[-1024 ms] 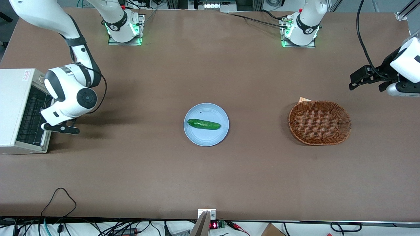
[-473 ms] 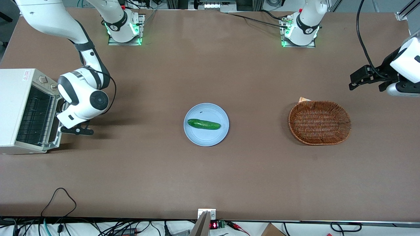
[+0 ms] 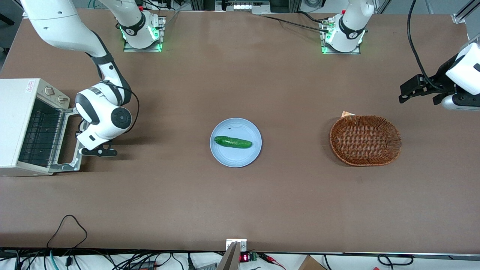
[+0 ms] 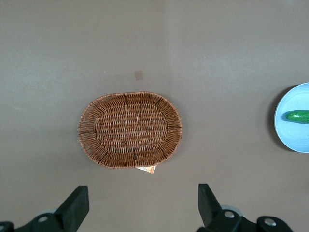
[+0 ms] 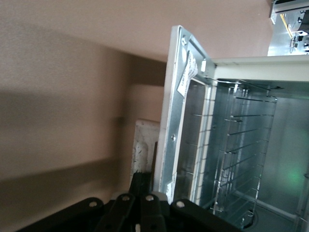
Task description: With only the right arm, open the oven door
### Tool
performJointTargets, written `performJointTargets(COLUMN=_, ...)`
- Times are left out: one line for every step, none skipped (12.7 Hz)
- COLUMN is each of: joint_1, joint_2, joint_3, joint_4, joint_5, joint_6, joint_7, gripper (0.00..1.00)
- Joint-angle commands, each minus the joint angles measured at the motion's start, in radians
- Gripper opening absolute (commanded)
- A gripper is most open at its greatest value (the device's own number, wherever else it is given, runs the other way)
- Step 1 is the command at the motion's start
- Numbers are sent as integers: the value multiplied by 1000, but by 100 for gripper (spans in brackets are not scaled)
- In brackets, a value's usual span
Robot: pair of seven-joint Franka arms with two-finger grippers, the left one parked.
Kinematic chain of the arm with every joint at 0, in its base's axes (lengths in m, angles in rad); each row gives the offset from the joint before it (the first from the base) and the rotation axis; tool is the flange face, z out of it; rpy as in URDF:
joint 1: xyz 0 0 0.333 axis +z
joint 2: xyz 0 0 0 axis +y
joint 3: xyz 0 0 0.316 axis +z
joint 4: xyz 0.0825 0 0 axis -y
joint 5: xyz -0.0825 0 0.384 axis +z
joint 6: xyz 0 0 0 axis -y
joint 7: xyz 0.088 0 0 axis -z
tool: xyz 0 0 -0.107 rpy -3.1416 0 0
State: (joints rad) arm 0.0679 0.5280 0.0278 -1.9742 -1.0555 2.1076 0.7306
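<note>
- Plainly, the silver-grey metal-framed oven door with its glass window (image 3: 69,138) (image 5: 176,121) hangs part-way down from the small white toaster oven (image 3: 17,112). In the front view it sits at mid-height by the frame's edge, toward the working arm's end of the brown table (image 3: 240,210).
- The black two-finger gripper (image 3: 81,145) (image 5: 149,195) of the large white jointed right arm (image 3: 103,116) is at the door's free edge. From the wrist camera it looks clamped on the silver bar handle (image 3: 79,162) (image 5: 144,145), though the pads themselves are mostly hidden.
- My judgement is that the door is stiff, light sheet metal turning on a bottom hinge, so it will follow an arc and not a straight pull.
- The glass pane is the fragile part and offers no grip. The bar handle is the place to hold, near its middle so the flap does not twist.
- Smooth metal may slip between the pads, and the light oven could slide on the table if it is tugged hard.
- A green cucumber (image 3: 233,142) on a pale blue round plate (image 3: 225,157) lies at frame centre, well apart.
</note>
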Motion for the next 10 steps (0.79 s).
performJointTargets(joint_1=-31, joint_2=41, joint_3=-26, joint_4=26, joint_5=-20, joint_6=-9, joint_7=10, gripper=1)
performJointTargets(joint_1=-30, joint_2=47, joint_3=-26, joint_4=28, joint_5=-21, joint_6=-9, joint_7=23, gripper=1)
performJointTargets(joint_1=-25, joint_2=56, joint_3=-25, joint_4=31, joint_5=-20, joint_6=-9, joint_7=27, gripper=1)
performJointTargets(joint_1=-23, joint_2=60, joint_3=-25, joint_4=31, joint_5=-20, joint_6=-9, joint_7=29, gripper=1)
performJointTargets(joint_1=-20, joint_2=67, joint_3=-25, joint_4=32, joint_5=-20, joint_6=-9, joint_7=29, gripper=1)
performJointTargets(joint_1=-11, joint_2=69, joint_3=-20, joint_4=32, joint_5=-14, joint_6=-9, joint_7=29, gripper=1)
performJointTargets(joint_1=-11, joint_2=76, joint_3=-19, joint_4=47, joint_5=35, joint_6=-9, joint_7=30, gripper=1)
performJointTargets(joint_1=-7, joint_2=90, joint_3=-19, joint_4=70, joint_5=69, joint_6=-5, joint_7=29, gripper=1)
performJointTargets(joint_1=13, joint_2=99, joint_3=-19, joint_4=75, joint_5=86, joint_6=-5, joint_7=30, gripper=1)
performJointTargets(joint_1=15, joint_2=102, joint_3=-19, joint_4=77, joint_5=86, joint_6=-3, joint_7=30, gripper=1)
